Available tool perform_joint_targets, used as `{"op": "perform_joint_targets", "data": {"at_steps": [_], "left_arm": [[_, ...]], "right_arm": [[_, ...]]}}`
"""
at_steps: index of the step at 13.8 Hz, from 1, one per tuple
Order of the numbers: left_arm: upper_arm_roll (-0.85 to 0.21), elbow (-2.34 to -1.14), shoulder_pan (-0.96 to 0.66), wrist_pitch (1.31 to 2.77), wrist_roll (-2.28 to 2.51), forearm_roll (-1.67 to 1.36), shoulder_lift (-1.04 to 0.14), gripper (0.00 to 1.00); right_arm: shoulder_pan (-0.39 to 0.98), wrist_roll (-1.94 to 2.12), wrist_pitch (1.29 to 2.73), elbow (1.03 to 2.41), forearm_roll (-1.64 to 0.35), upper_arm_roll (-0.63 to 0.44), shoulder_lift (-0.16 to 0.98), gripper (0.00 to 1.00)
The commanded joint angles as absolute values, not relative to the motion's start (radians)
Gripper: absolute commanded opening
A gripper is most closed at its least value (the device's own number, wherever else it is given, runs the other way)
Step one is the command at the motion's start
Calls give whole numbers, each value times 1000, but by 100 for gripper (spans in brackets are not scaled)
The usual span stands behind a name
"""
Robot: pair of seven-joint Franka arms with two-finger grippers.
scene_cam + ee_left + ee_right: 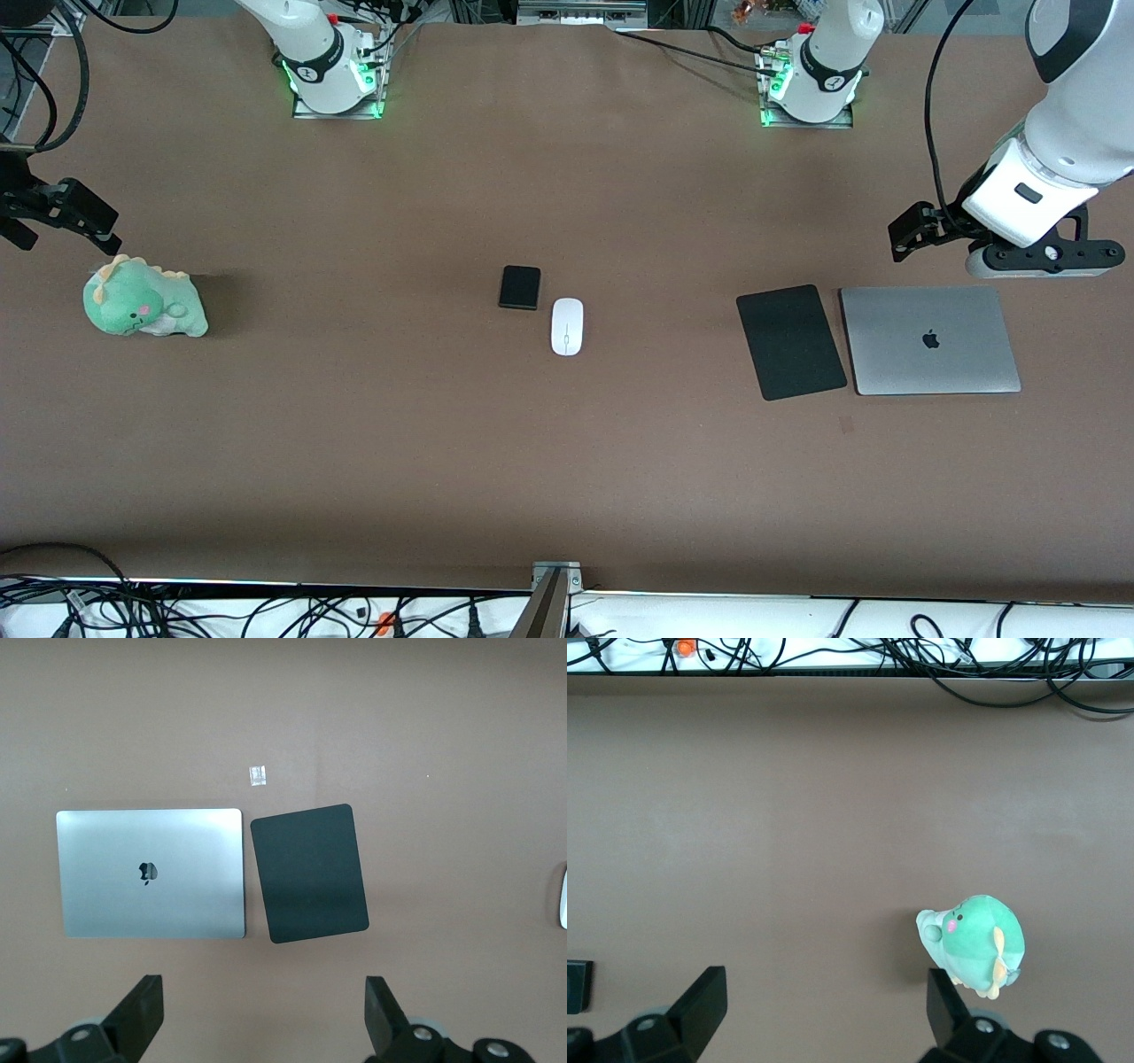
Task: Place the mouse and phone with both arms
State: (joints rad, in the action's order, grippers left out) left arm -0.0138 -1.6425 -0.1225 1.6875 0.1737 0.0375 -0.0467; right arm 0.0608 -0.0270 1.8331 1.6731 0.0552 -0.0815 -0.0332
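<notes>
The white mouse (567, 326) lies at the middle of the table, with the small black phone (520, 287) beside it, slightly farther from the front camera. In the left wrist view only the mouse's edge (563, 896) shows, and in the right wrist view only the phone's edge (578, 985). My left gripper (908, 234) hangs open and empty over bare table beside the mouse pad and laptop; it also shows in the left wrist view (264, 1019). My right gripper (62, 226) hangs open and empty over bare table beside a plush toy, and shows in the right wrist view (824, 1010).
A flat black mouse pad (790, 341) and a closed silver laptop (929, 339) lie side by side at the left arm's end. A green plush dinosaur (142, 301) sits at the right arm's end. Cables (266, 611) run along the table's front edge.
</notes>
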Motion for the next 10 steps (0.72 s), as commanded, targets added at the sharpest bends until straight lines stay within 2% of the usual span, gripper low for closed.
{"op": "perform_joint_targets", "data": {"at_steps": [1,10], "left_arm": [[-9,-1626,-127,1678,164,46,-49,100],[-11,-1624,-133,1671,163,54,-49,100]], "right_arm": [[48,-8,1813,1655,40,-74,-32,100],[51,-8,1813,1666,40,-72,-28,100]]}}
